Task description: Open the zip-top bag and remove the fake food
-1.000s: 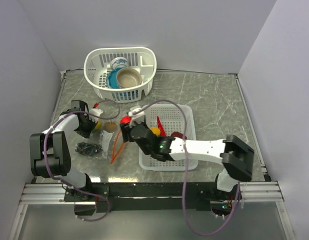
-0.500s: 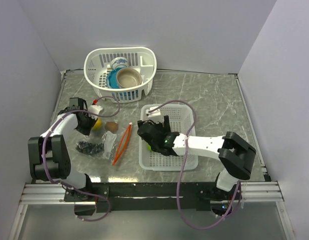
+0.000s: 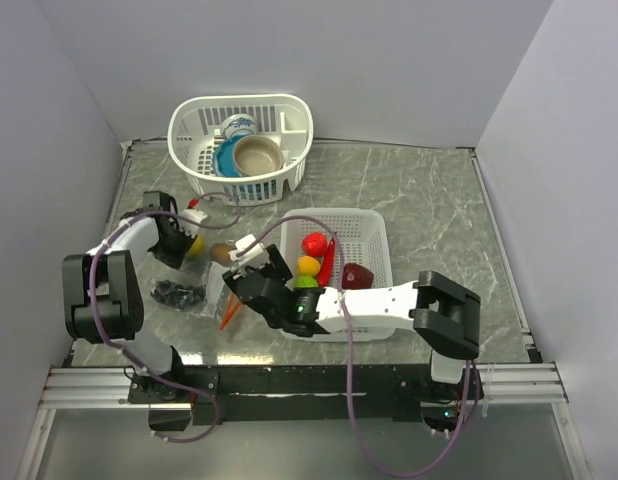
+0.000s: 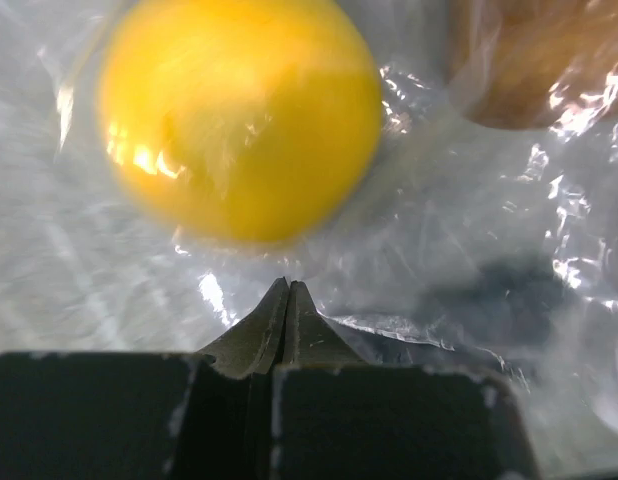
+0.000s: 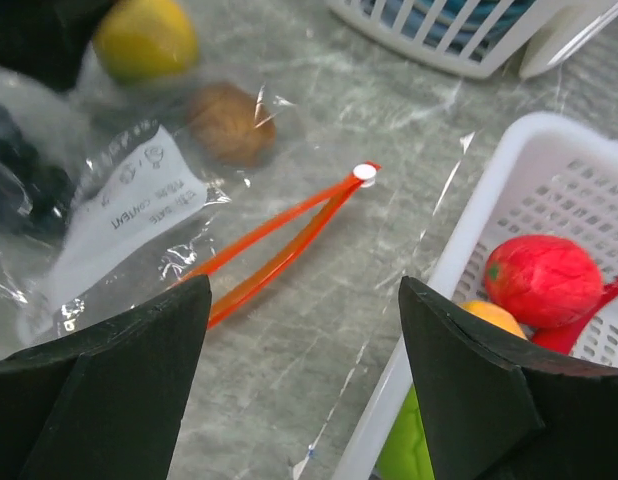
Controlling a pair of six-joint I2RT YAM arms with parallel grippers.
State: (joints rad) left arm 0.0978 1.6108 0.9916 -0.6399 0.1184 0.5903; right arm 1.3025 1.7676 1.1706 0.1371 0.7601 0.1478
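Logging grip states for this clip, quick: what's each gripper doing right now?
Left gripper: closed, pinching the zip-top bag by its clear film.
Right gripper: open, holding nothing.

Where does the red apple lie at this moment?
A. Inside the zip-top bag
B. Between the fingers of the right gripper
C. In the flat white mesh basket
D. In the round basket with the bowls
C: the red apple rests inside the flat white mesh basket, just behind a yellow-orange fruit.
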